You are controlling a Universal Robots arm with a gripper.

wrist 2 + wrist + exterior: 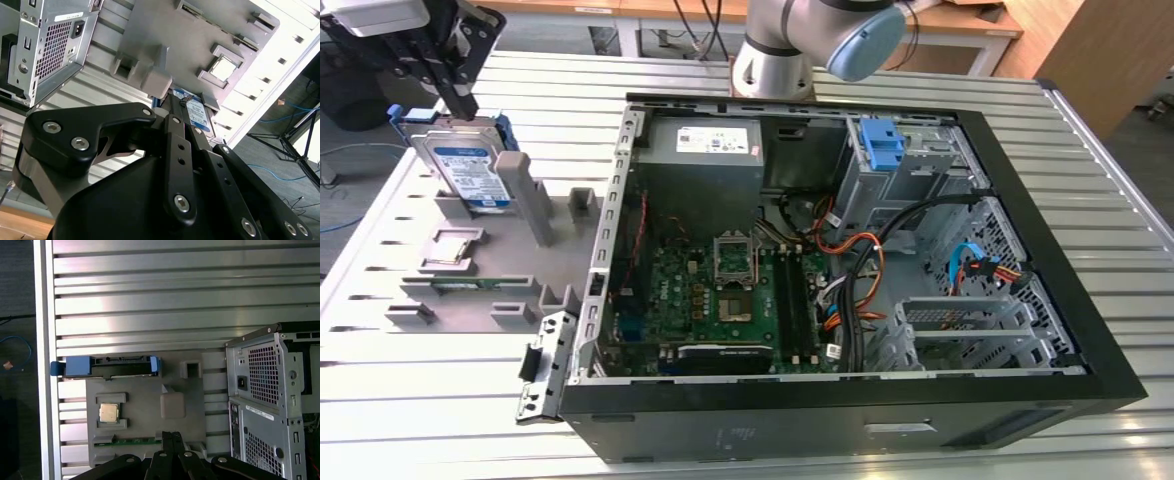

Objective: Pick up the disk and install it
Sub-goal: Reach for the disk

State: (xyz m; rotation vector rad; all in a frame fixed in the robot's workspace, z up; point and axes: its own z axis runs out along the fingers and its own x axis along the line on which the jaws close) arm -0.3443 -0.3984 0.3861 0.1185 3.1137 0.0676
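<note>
Standing on edge at the exterior view's left, the disk (467,168) is sitting in a slot of the grey fixture (494,265), close to the left edge of the slatted desk (400,400), with open air above it. The end effector (460,108) is hovering over the disk's top edge, its fingers drawn together and gripping nothing. Just to the right, a grey post (520,190) is crowding the disk's face. Further right, the open computer case (854,300) is taking up most of the desk, and the arm (814,40) is rising at its far side.
</note>
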